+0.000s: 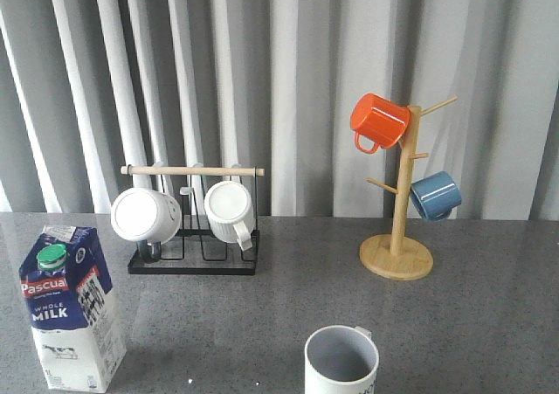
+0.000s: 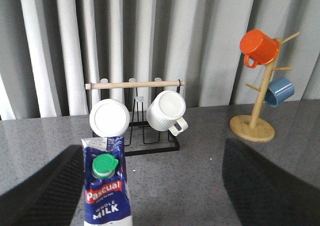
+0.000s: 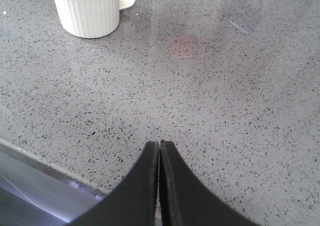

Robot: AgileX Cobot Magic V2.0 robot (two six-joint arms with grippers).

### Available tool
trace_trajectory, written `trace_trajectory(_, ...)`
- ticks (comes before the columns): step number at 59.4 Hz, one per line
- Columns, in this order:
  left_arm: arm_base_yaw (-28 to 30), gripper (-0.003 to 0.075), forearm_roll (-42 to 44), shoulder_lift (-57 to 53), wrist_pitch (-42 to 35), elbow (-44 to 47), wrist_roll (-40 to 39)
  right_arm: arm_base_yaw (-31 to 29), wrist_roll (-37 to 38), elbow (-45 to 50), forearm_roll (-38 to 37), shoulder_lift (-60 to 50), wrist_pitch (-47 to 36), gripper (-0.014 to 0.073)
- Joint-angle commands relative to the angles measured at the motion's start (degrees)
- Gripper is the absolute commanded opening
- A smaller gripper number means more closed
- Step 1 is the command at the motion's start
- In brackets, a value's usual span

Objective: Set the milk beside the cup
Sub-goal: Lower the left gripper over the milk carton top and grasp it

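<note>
The milk [image 1: 72, 307], a blue-and-white carton with a green cap, stands upright at the front left of the table. In the left wrist view the milk [image 2: 107, 186] stands between my wide-open left gripper [image 2: 150, 186] fingers, close to one finger [image 2: 45, 191] and apart from the other. The cup [image 1: 341, 363], pale with a grey-blue inside, stands at the front centre. The right wrist view shows the cup's ribbed wall and "HOME" lettering [image 3: 90, 10]. My right gripper [image 3: 159, 146] is shut and empty, low over the table and well away from the cup. Neither gripper shows in the front view.
A black wire rack [image 1: 194, 259] with a wooden bar holds two white mugs [image 1: 145, 214] at the back left. A wooden mug tree [image 1: 397, 256] at the back right carries an orange mug [image 1: 379, 120] and a blue mug [image 1: 435, 195]. The table's front edge [image 3: 45, 168] lies near my right gripper.
</note>
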Motion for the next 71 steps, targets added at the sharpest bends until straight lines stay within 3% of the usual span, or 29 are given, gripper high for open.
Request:
trace_trajectory(1,0.1,0.0557,4.4,6.2,2.0,-9.6,-0.5,0.0,-0.4,-1.6,-0.5,0.4,-4.2,-0.0009)
trace_trajectory(14,0.1,0.0557,17.0,21.7,16.1,-30.0,-9.3,0.0,-0.4,-1.6,-0.3,0.4,-4.2,-0.0009)
trace_trajectory(26,0.1,0.0557,17.9,33.9,29.9,-42.2,-11.0,0.0,-0.4,-1.6,-0.1,0.4,-4.1,-0.0009)
trace_trajectory(40,0.1,0.0557,16.5,42.0,33.8,-44.3,-11.5,0.0,-0.4,-1.6,0.0,0.4,-4.0,-0.0009)
trace_trajectory(71,0.1,0.0557,15.4,47.6,34.8,-44.2,-11.6,0.0,-0.4,-1.6,0.0,0.4,-3.9,-0.0009)
